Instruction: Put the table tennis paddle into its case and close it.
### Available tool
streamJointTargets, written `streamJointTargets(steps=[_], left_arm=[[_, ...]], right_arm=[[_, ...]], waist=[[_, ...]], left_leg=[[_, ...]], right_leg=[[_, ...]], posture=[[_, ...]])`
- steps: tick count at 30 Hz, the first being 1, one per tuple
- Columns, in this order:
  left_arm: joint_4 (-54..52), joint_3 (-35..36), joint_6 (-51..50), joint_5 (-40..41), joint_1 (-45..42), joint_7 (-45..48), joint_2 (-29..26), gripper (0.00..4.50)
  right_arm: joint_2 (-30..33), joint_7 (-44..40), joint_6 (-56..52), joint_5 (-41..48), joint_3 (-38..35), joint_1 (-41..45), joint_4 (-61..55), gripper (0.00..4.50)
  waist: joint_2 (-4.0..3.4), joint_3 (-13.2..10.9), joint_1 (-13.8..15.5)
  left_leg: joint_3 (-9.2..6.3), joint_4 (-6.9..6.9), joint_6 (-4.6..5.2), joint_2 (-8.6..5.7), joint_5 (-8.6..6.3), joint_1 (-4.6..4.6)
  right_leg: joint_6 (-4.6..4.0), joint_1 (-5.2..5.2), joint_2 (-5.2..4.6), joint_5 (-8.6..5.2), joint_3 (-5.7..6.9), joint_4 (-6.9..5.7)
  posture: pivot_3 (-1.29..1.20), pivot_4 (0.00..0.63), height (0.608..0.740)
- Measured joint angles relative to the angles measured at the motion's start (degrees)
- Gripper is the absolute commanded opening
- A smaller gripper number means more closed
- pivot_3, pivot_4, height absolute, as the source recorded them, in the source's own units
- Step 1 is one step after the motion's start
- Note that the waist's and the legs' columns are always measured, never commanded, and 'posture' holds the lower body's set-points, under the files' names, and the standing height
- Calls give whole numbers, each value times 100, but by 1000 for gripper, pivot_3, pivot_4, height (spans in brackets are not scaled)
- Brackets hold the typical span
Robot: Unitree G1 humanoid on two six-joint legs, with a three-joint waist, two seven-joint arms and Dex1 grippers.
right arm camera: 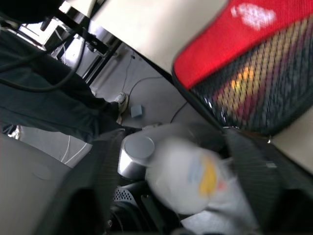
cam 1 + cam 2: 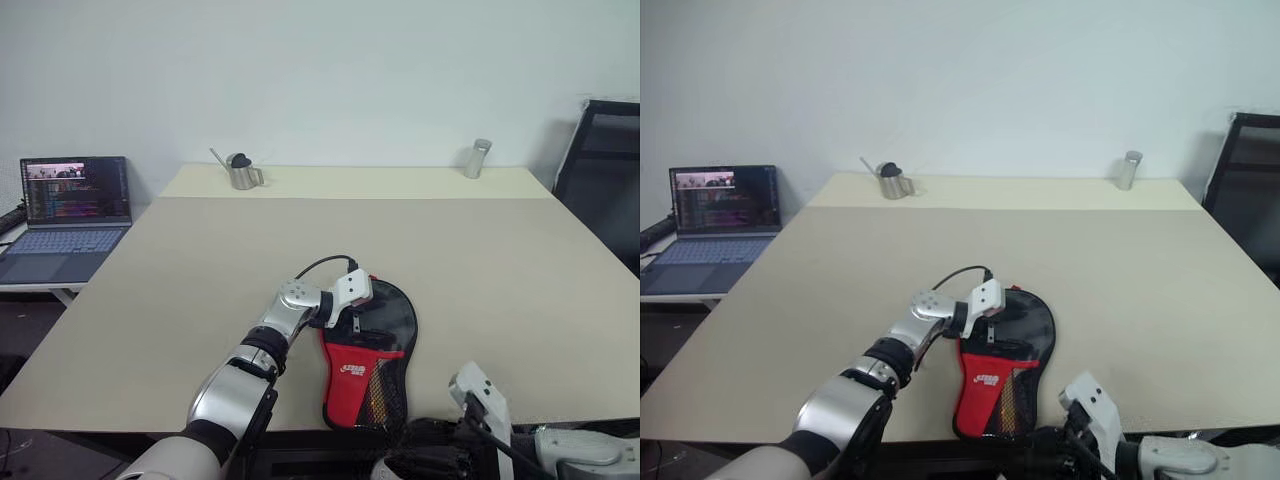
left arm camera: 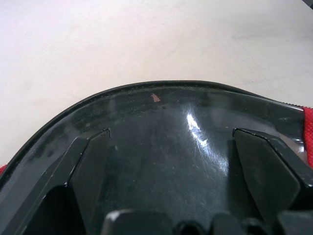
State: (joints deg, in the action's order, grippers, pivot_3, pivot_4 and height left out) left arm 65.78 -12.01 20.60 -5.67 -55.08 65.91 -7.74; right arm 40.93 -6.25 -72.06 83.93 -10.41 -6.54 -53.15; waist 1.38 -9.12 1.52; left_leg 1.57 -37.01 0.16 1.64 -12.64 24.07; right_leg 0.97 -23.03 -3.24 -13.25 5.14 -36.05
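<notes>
case [image 2: 368,365] lay on the beige counter [image 2: 480,270] near its front edge, narrow red-and-mesh end reaching that edge, round black end pointing away. through the mesh pocket, striped colours of the table tennis paddle [image 1: 244,81] handle showed inside it. left claw [image 2: 352,318] rested over the round black part with its fingers [image 3: 90,161] spread wide on the glossy surface. right claw [image 2: 1060,445] sat low by the counter's front edge beside the case's narrow end, its fingers apart and holding nothing. a laptop [image 2: 70,215] stood off to the left.
</notes>
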Motion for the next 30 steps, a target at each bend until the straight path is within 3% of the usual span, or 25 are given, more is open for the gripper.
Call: streamJointTargets(steps=[7, 11, 14, 18, 25, 30], left_arm=[[-83, 15, -5, 13, 76, -31, -4, 4379], [-355, 73, -82, 122, 237, 15, -67, 4379], [-901, 150, -309, 295, 515, 176, -318, 4379], [-2388, 368, -1131, 683, 1347, 360, -948, 4379], [-5812, 1128, -3306, 1669, 3596, 104, -2149, 4379], [-7131, 1789, -4089, 2130, 4559, -588, -2368, 4379]], right_arm=[[630, 36, 862, 473, -2, 820, 736, 3874], [616, -249, 1223, -131, 58, 1395, 1399, 3874], [524, -722, 1705, -1093, 194, 1759, 1936, 3874], [453, -1663, 2383, -2326, 617, 2036, 2634, 3874], [198, -3103, 3403, -3883, 1197, 3095, 4404, 3874], [92, -4145, 4036, -4749, 1527, 3796, 5564, 3874]], waist=[[3, -2, -2], [3, -2, -14], [1, -5, -45], [-10, -18, -140], [-9, -103, -170], [-11, -138, -73]], left_leg=[[0, 1, 0, 0, 0, -17], [3, 4, 0, 2, 0, -16], [14, 10, 0, 8, 0, -8], [17, 23, 1, 17, 0, -4], [44, 10, 0, 15, 0, -8], [54, -3, -2, 7, 1, -11]], right_leg=[[-2, 20, -2, -1, 1, 5], [-1, 16, 1, 0, 1, 4], [-1, -7, 9, 0, -10, -4], [-13, -23, 20, -7, -16, -13], [-17, -51, 17, -10, -75, -57], [-22, -58, 7, -13, -87, -78]], posture=[[0, 150, 740], [0, 150, 740], [0, 150, 740], [0, 150, 740], [0, 150, 740], [0, 150, 740]])
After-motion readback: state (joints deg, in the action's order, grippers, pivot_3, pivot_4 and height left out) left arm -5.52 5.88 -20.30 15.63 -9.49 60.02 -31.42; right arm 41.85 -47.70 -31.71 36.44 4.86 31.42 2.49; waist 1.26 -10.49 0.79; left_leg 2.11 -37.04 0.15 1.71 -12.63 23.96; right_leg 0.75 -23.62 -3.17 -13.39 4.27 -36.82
